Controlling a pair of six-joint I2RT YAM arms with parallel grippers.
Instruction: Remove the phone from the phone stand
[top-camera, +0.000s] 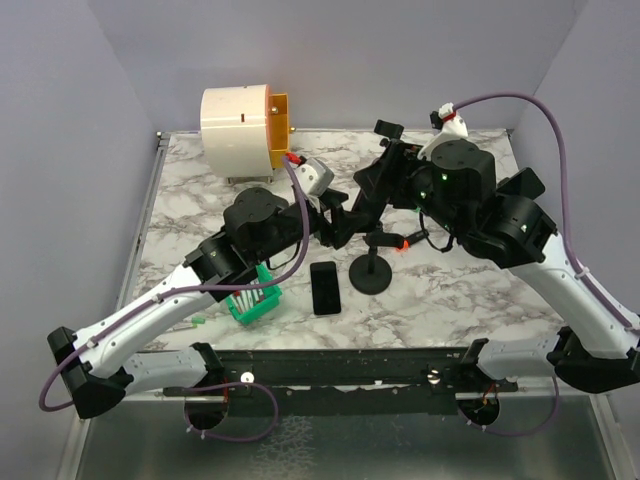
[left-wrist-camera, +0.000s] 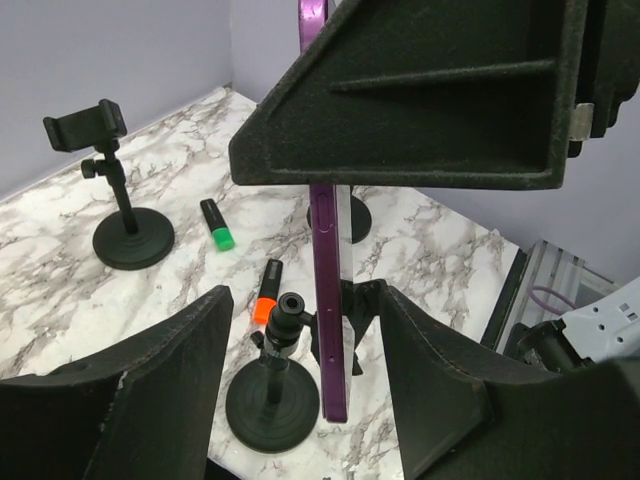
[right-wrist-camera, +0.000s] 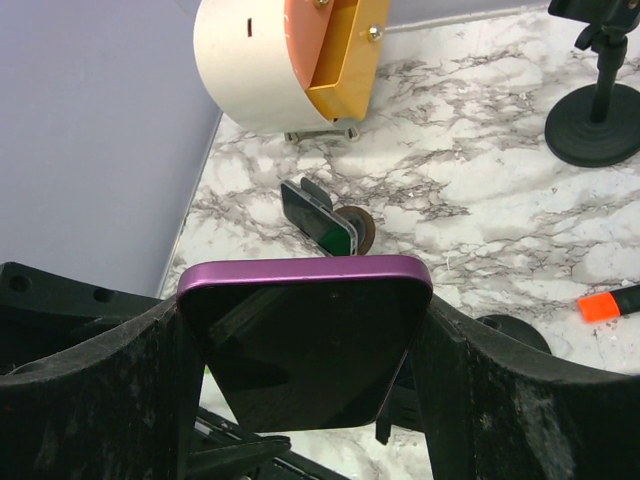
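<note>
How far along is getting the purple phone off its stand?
Done: the right gripper is clamped on the purple slab phone. In hand: the left gripper straddles its lower part, jaws apart. Left: a black stand clamp appears to hold the phone; pull it free.

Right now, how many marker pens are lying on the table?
2. An orange-tipped marker lies by the mid-table phone stand; a green-tipped marker lies farther back. Others may be hidden.

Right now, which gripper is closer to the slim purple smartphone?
Right. The right gripper clamps the slim purple smartphone by its side edges; the left gripper straddles it, with gaps on both sides.
</note>
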